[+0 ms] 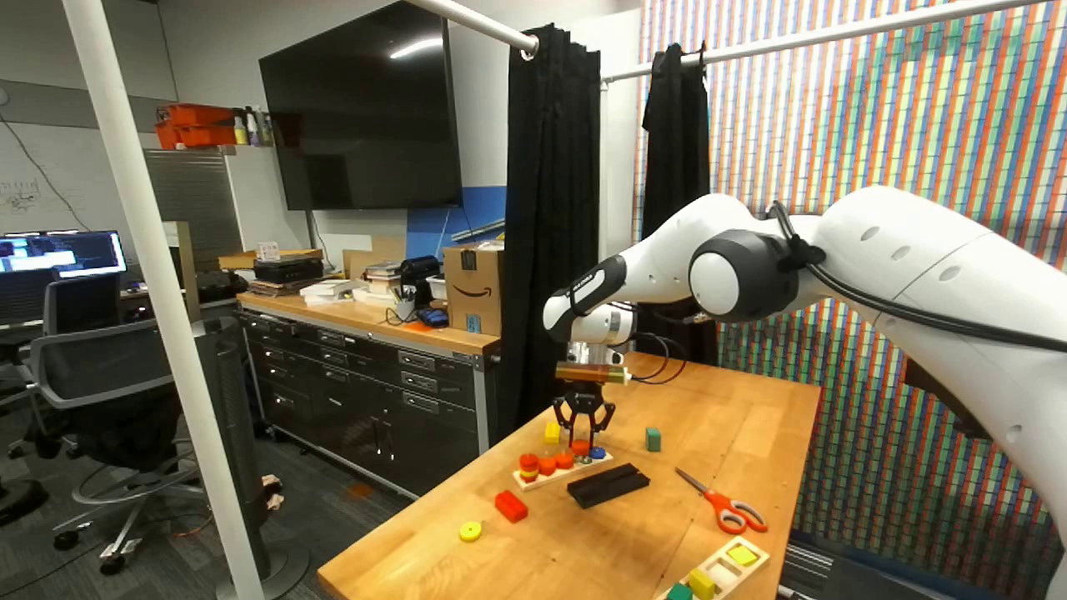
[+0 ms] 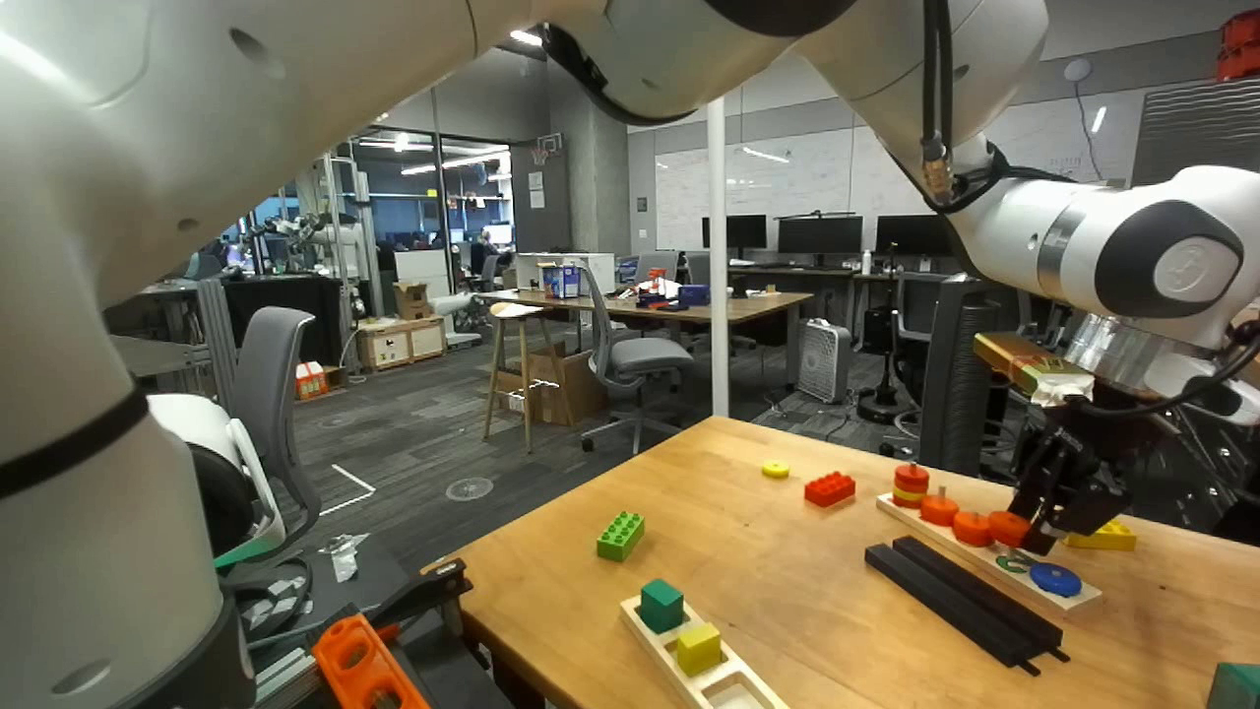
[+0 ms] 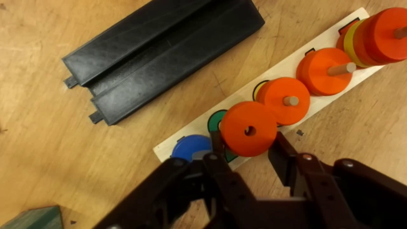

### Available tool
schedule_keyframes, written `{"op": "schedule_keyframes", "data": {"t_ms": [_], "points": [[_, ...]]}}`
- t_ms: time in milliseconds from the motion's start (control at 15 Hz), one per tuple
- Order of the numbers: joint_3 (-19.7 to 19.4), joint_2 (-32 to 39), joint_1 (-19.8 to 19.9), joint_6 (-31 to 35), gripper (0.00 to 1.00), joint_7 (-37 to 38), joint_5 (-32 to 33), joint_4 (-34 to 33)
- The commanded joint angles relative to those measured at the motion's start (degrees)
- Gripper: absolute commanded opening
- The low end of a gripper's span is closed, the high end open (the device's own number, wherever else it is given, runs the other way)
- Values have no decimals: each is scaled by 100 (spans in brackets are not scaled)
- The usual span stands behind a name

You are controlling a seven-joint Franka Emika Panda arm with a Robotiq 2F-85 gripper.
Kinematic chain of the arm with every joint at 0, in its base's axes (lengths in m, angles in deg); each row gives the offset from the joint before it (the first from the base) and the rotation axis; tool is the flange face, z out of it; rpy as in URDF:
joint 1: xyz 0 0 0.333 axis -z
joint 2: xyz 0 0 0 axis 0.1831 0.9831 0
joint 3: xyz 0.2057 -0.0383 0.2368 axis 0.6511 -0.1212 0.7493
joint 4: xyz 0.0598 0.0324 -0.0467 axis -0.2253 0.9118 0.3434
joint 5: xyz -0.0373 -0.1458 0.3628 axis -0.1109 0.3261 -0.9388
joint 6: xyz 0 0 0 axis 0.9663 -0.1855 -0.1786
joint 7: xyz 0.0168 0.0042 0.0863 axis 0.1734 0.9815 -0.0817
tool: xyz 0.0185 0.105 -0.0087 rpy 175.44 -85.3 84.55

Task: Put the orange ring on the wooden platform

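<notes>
The orange ring (image 3: 249, 146) is between my fingertips, which touch its left and right edges in the wrist view. My gripper (image 3: 249, 140) is shut on it and holds it a little above the wooden platform (image 3: 286, 68). The ring covers much of a printed green figure, beside a peg with orange rings. Something pale shows through its hole; the peg below is otherwise hidden. The platform carries several orange rings on pegs, a red and yellow stack at one end, and a blue disc (image 3: 190, 144) at the other. The held ring also shows in both exterior views (image 1: 580, 447) (image 2: 1006, 527).
A grooved black rectangle (image 3: 178, 63) lies beside the platform. Scissors (image 1: 732, 518), a green block (image 1: 653, 439), a yellow brick (image 1: 552, 432), a red brick (image 1: 510, 506) and a yellow ring (image 1: 470, 532) lie around. A tray with cubes (image 2: 650, 640) stands near the table edge.
</notes>
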Motion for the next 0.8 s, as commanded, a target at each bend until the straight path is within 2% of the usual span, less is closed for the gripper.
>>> {"op": "schedule_keyframes", "data": {"t_ms": [0,733], "points": [[-75,108,-56,-30,23,141,-10,-168],[-160,82,-53,-6,23,335,9,-72]]}}
